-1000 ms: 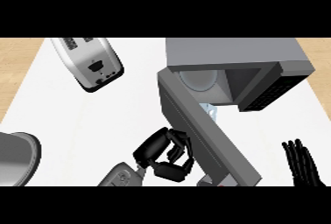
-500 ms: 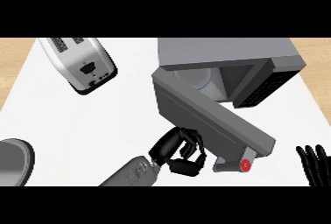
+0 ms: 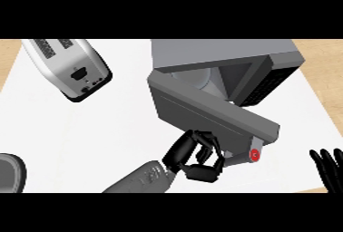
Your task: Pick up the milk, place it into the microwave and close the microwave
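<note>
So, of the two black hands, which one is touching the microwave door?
The left hand, curled against the outer face of the microwave door. The right hand rests apart at the right edge.

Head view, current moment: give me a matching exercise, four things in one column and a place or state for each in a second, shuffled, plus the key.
Things:
1. silver toaster
2. grey microwave door
3. left hand
4. right hand

Places or states:
A. open, fingers up, at the lower right edge
B. upper left of the counter
C. fingers curled against the door's outer face
D. partly open

Pairs: 1-B, 2-D, 3-C, 4-A
</note>
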{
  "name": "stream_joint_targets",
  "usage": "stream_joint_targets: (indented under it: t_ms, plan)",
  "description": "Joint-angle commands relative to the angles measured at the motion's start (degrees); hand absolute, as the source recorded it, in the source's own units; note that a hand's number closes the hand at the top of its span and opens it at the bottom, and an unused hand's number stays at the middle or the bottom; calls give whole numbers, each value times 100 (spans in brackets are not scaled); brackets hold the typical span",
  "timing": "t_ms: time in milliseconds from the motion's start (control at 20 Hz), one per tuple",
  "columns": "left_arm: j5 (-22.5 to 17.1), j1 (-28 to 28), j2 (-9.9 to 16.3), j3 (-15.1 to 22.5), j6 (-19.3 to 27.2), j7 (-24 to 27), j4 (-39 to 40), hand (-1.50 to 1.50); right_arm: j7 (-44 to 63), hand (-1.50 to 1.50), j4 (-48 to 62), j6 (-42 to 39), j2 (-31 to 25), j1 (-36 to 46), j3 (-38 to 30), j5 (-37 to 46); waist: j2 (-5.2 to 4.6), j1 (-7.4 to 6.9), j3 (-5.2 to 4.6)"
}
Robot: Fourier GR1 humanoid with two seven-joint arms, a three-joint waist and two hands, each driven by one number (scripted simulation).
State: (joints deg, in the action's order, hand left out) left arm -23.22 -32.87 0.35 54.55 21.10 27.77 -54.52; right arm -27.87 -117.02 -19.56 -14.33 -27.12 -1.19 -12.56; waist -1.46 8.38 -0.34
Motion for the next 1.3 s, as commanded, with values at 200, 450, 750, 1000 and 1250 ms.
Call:
stream_joint_targets:
  t_ms: [200, 450, 750, 1000, 1250]
  plan:
    - [-978, -531, -33, -118, 1219, 89, -164, 150, 317, -150, -359, -153, -392, 240, -213, -138, -32, 194, 0]
    - [-1400, -885, -34, -151, 1564, 138, 40, -150, 507, -150, -464, -50, -472, 399, -427, -304, -103, 375, 1]
    - [-1864, -1272, -33, -236, 1882, -228, 284, -150, 402, -150, -678, 179, -1006, 832, -1250, 229, -99, 634, -5]
    - [-2259, -1267, -35, -379, 2111, 17, 266, -150, 414, 150, -742, 308, -1409, 1129, -1633, 685, -166, 634, -17]
    - [-2592, -1431, -35, -441, 2230, 120, 337, -150, 488, 150, -632, 362, -1568, 1408, -1719, 771, -250, 598, -11]
